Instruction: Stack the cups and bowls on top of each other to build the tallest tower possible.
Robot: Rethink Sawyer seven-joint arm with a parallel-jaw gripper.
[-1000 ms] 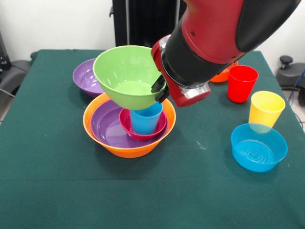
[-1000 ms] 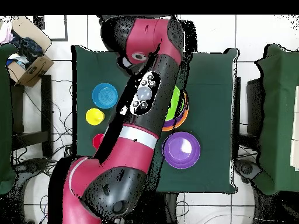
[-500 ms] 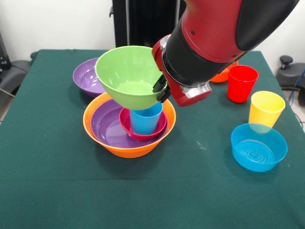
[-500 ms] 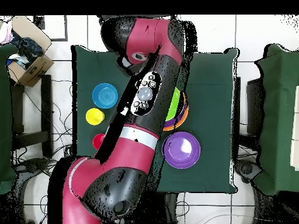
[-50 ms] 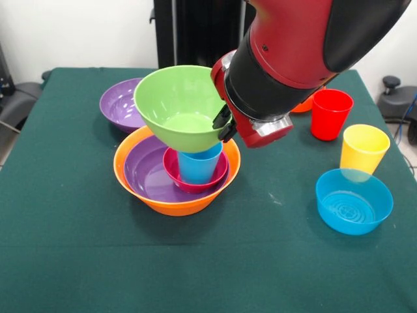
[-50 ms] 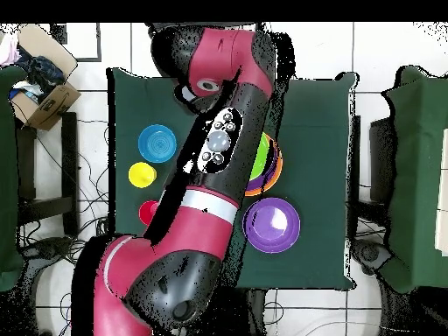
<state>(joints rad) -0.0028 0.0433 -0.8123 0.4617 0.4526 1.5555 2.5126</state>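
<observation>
Nearest the desk's [image 5: 208,274] front edge on the front view's right: blue bowl [image 5: 354,201], loose. Just behind it the yellow cup [image 5: 363,149], then the red cup [image 5: 330,114], both upright and unstacked.

Centre of the desk: tower [image 5: 176,173], with the big orange bowl [image 5: 171,201] as base, a purple bowl [image 5: 148,173] nested in it, a pink-red bowl [image 5: 189,181] inside that, and a blue cup [image 5: 199,164] standing upright in the pink bowl.

Green bowl [image 5: 181,107] is held in the air over the tower, tilted, its bottom just above the blue cup's rim; I cannot tell if they touch. The jaws [image 5: 223,124] are closed on the green bowl's rim on the arm's side.

Further back: second purple bowl [image 5: 119,104] near the far left corner, loose. A bit of orange [image 5: 306,104] peeks from behind the arm, probably the small orange bowl. The overhead view mostly shows the arm, hiding the tower.

Progress: four pieces stacked, a fifth being placed. Left, by my read: release the green bowl, then the purple, blue and small orange bowls and both cups. Roughly halfway.

Versus a second ago: the green bowl has shifted slightly toward the arm's side and a touch lower, centring over the blue cup. Everything else is unmoved.
</observation>
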